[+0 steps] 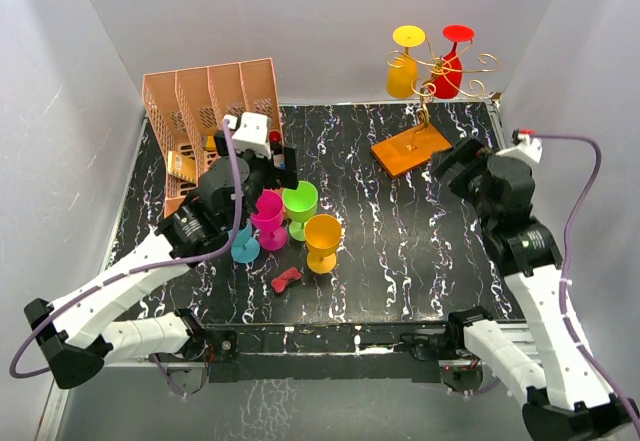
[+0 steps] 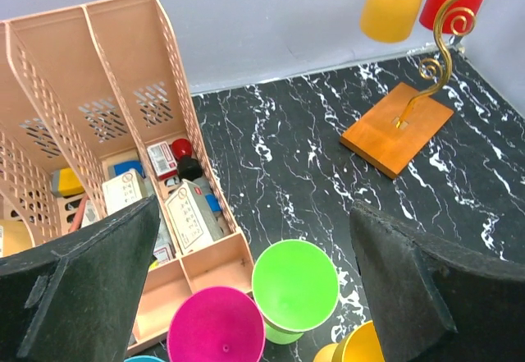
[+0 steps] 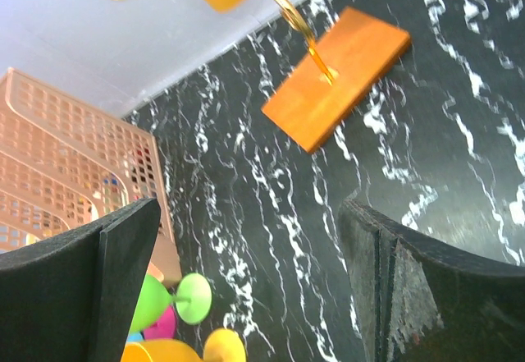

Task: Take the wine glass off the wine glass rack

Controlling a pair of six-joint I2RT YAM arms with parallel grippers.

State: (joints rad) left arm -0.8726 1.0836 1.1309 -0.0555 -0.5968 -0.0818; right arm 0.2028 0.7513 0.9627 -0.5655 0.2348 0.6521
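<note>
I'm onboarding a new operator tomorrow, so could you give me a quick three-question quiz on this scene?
1. True or false: the gold wire wine glass rack on an orange-brown wooden base holds no glasses.
2. How many wine glasses hang upside down on it? A one, B two, C four.
3. Fill in: the left claw and the right claw are both ____.

Key:
1. False.
2. B: the yellow plastic wine glass and the red plastic wine glass.
3. Open, with nothing held.
</note>
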